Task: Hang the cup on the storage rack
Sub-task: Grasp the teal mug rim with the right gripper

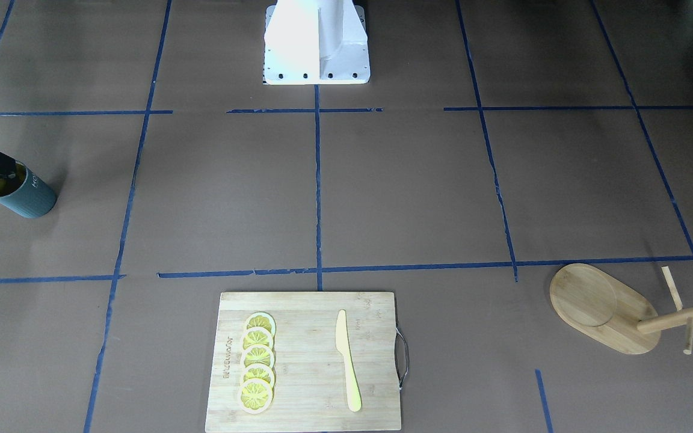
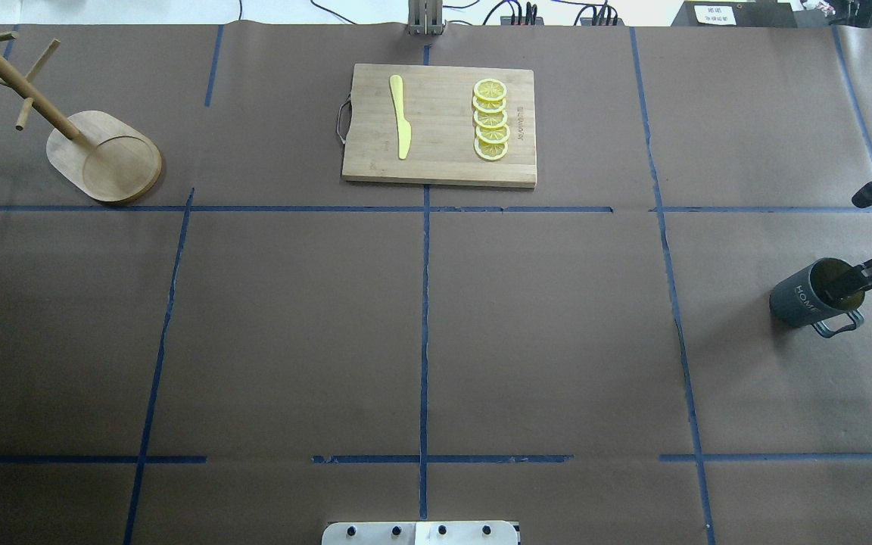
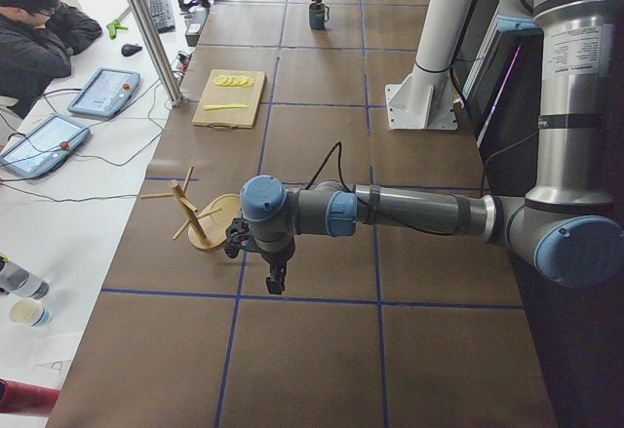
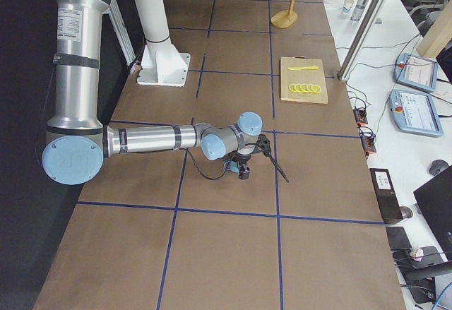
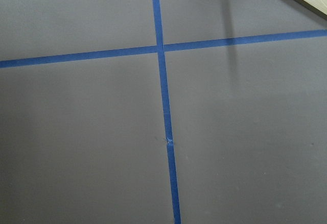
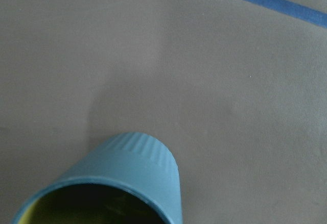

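Right claw: one finger is reaching into upright cup directly beneath; clamped or apart, cannot tell. Storage rack is standing far across worktop, nearer left arm.

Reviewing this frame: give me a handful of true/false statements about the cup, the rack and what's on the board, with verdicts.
1. The right gripper is at the cup's rim. True.
2. The cup already hangs on the storage rack. False: it is at the right gripper, far from the rack, whose pegs are bare.
3. Five lemon slices lie in a row on the cutting board. True.
4. The yellow knife lies off the cutting board. False: it lies on the board, apart from the slices.
5. The storage rack stands on the robot's right side. False: it is on the robot's left.
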